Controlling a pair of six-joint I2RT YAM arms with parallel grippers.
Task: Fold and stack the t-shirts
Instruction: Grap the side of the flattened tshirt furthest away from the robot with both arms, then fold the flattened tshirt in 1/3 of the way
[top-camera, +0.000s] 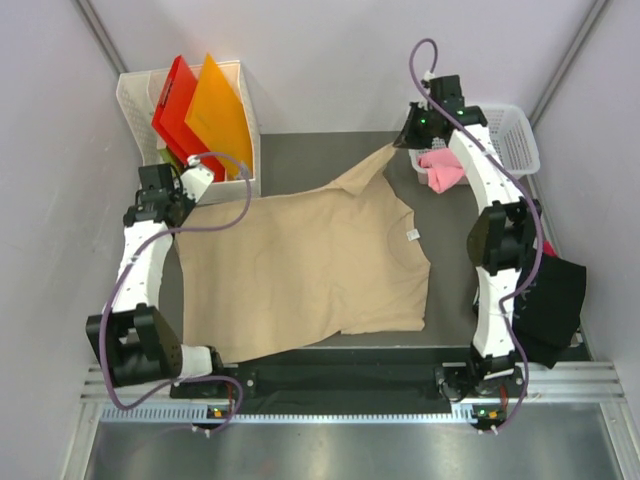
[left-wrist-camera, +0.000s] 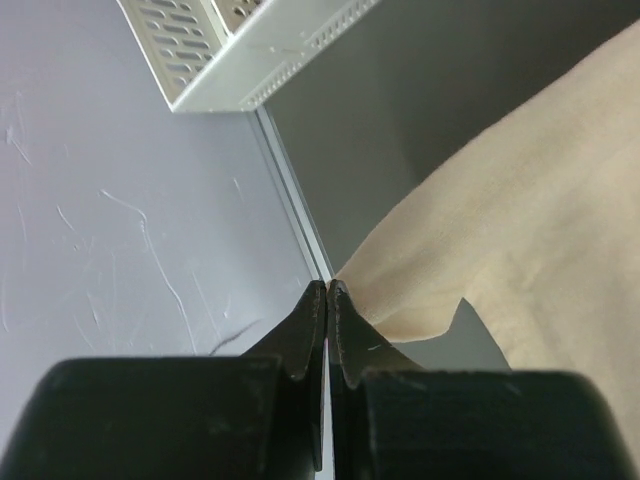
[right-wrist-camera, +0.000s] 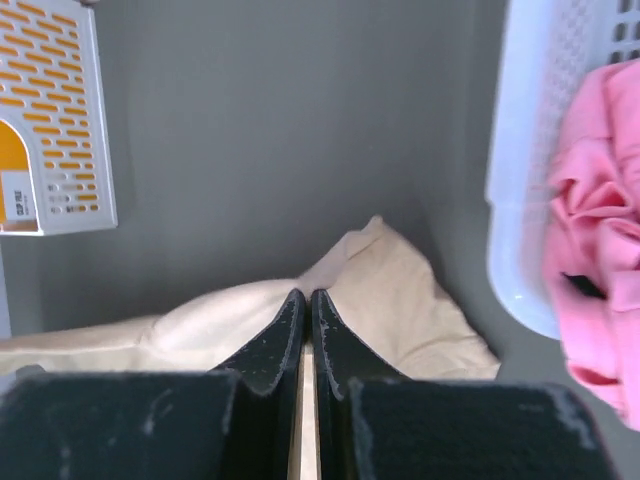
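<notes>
Two grippers: both of yours have their fingers pressed together on cloth.
Left gripper (left-wrist-camera: 328, 285): you have it at the far left corner of the tan t-shirt (top-camera: 310, 265), the tips nipping the shirt's edge, which is held well above the table (top-camera: 300, 150) there.
Right gripper (right-wrist-camera: 303, 293): you are pinching the far sleeve, and a strip of tan shows between the closed fingers; the sleeve is drawn to a point toward the far right.
Tan t-shirt: spread mostly flat across the middle of the table, white neck label (top-camera: 411, 235) on its right side.
Pink t-shirt (top-camera: 445, 172): bunched in the white basket (top-camera: 515, 140) at the far right, just beside your right gripper.
Black t-shirt (top-camera: 555, 300): lying at the table's right edge, behind your right arm.
Slotted bin (top-camera: 135, 95): at the far left, holding the red sheet (top-camera: 172, 100) and orange sheet (top-camera: 220, 115) upright.
</notes>
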